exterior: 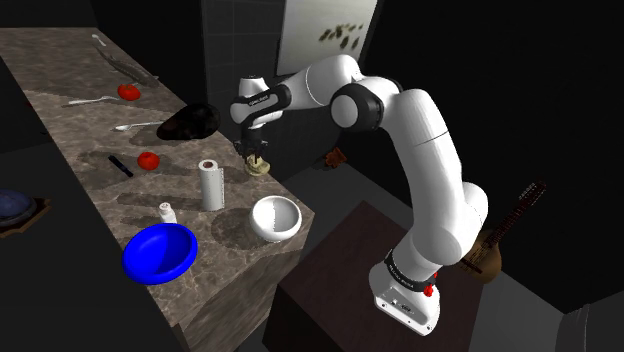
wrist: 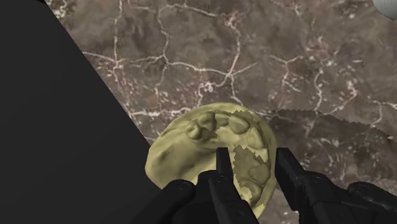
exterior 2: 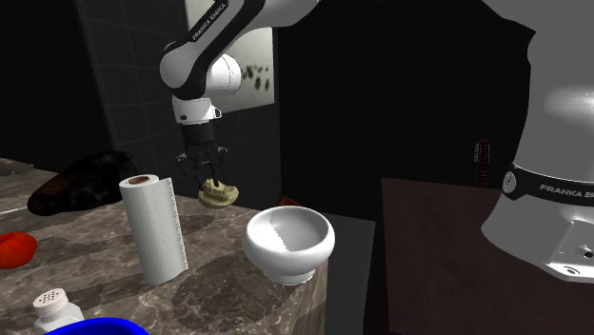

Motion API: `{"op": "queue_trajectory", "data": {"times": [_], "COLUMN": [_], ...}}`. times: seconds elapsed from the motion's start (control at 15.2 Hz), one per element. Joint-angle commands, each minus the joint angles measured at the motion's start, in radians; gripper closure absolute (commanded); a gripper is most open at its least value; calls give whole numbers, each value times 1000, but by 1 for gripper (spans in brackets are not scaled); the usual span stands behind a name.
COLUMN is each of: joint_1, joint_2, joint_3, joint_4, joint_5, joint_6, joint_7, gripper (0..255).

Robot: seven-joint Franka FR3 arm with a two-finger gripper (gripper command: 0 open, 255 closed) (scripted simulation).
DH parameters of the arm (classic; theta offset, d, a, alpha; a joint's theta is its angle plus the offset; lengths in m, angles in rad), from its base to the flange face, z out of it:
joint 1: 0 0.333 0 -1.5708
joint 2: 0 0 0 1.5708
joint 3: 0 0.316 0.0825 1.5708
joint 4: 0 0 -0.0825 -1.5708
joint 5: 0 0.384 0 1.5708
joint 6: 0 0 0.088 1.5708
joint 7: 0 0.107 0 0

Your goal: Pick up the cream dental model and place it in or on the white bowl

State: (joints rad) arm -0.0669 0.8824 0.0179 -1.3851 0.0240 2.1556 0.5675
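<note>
- The cream dental model [exterior: 258,166] [exterior 2: 218,194] [wrist: 210,153] is at the counter's edge, near the corner, directly under the hand. I cannot tell whether it touches the stone.
- It is a pale yellowish-cream horseshoe with lumpy moulded teeth on a rounded base, matte like plaster.
- The gripper [exterior: 254,152] [exterior 2: 205,177] [wrist: 252,156] points straight down. Its black fingers are clamped on one side of the tooth arch.
- The counter [exterior: 60,70] [exterior 2: 219,276] [wrist: 191,51] is brown marble with pale veins. In the wrist view, a black area lies beyond its edge beside the model.
- The paper towel roll [exterior: 210,185] [exterior 2: 152,228] stands upright near the model, white and ribbed, with a brown core.
- The white bowl [exterior: 275,217] [exterior 2: 288,245] is glossy, round and footed. It sits at the counter's corner, apart from the model, and nothing stands between the two.
- A dark lumpy object [exterior: 188,122] [exterior 2: 76,186] lies behind the model.
- Further out are a red fruit [exterior: 148,159] [exterior 2: 14,247], a small white shaker [exterior: 167,212] [exterior 2: 55,306] and a glossy blue bowl [exterior: 160,252] [exterior 2: 95,326].
</note>
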Motion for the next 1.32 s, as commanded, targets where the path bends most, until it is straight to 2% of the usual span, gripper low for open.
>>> {"op": "queue_trajectory", "data": {"times": [0.0, 1.25], "joint_1": [-1, -2], "joint_2": [-21, -164], "joint_3": [0, 0], "joint_4": [-3, 10], "joint_5": [0, 0], "joint_6": [-17, -174], "joint_7": [0, 4], "gripper": [255, 255]}}
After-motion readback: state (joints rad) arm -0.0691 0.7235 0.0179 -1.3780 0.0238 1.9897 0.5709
